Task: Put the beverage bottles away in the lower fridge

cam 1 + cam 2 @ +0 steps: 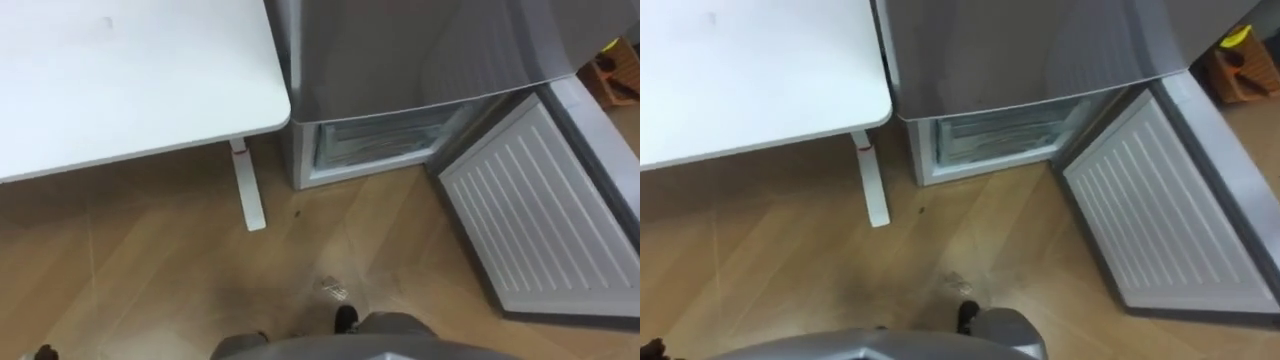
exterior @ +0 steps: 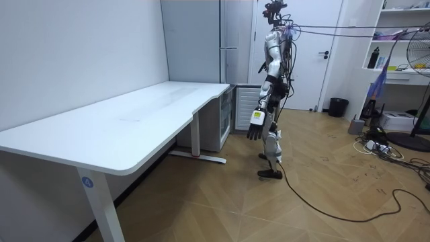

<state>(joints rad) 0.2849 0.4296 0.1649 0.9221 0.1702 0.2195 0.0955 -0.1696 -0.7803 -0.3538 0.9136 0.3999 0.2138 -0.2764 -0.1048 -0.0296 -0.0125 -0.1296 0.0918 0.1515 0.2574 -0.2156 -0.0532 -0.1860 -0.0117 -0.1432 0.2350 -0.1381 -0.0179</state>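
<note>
Room view: the left hand (image 2: 255, 126) hangs with fingers loosely apart, the lower fridge (image 1: 375, 140) just ahead of them. Its door (image 1: 540, 215) stands swung open to the right.

Soft, even indoor light.
The white worktop (image 1: 120, 90) is bright, a faint sheen lies on the wooden floor (image 1: 150, 280), and shade sits under it.

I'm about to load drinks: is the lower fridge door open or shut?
Open. The lower door is swung wide, its ribbed white inner side showing, and the compartment behind it is exposed.
</note>
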